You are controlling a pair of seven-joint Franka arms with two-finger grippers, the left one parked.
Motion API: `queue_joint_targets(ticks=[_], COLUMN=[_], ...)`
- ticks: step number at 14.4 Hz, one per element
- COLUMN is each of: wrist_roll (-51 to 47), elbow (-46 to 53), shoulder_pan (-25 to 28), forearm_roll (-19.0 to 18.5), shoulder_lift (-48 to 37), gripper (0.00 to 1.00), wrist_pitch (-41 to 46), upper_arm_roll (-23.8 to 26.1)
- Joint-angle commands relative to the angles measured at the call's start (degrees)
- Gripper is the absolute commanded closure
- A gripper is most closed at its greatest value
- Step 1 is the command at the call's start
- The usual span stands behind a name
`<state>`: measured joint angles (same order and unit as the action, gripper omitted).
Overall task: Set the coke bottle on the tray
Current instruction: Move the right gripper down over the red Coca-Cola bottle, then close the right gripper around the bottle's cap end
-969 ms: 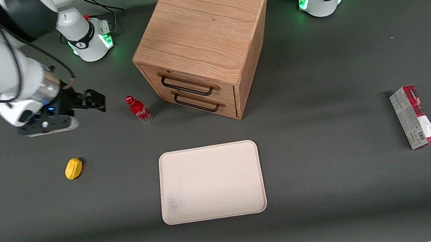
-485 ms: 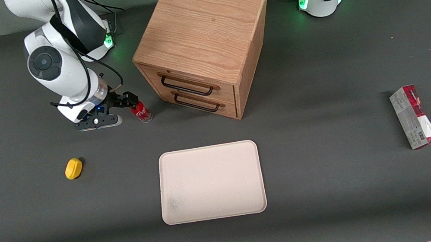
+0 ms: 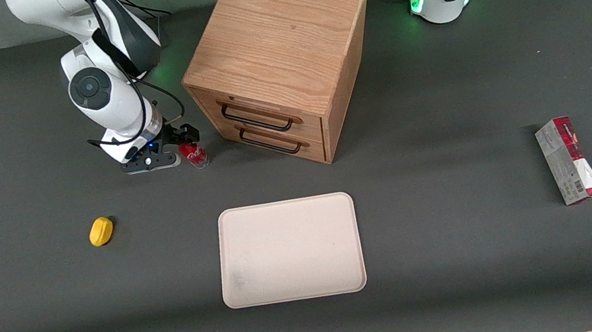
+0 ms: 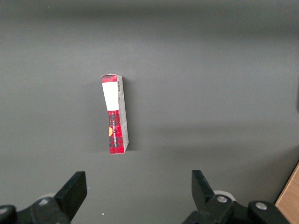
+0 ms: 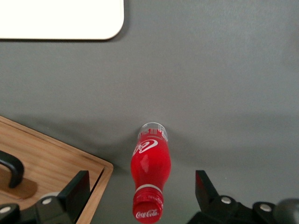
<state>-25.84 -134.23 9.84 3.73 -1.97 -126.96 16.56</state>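
Closing squarely on the small red-capped, red-labelled plastic coke bottle (image 5: 150, 179), standing upright between the hand's (image 5: 140, 196) spread fingers, should avoid toppling it.

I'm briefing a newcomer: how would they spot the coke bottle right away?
Find the wooden drawer cabinet; the coke bottle stands upright on the table beside its drawer fronts, between the open gripper's fingers. It is the only bottle: red cap, red label, clear base.

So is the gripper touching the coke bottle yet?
Apart. In the right wrist view the coke bottle stands between the open gripper fingers, with bare table showing either side.
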Motion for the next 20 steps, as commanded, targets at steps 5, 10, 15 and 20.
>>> queue_joint_targets(ticks=[5, 10, 15, 20], wrist_roll=[-1.7, -1.7, -1.7, -1.6], elbow=[-4.5, -5.3, -5.3, -5.1], shoulder_pan=[0.3, 0.3, 0.2, -0.3], forearm_roll=[0.3, -0.4, -0.5, -0.5], shoulder_lift=[-2.1, -2.1, -1.9, -1.6], gripper=[0.0, 0.02, 0.66, 1.0], wrist_pitch=[-1.5, -1.5, -1.4, -1.5], upper_arm_roll=[1.5, 1.5, 1.6, 1.5])
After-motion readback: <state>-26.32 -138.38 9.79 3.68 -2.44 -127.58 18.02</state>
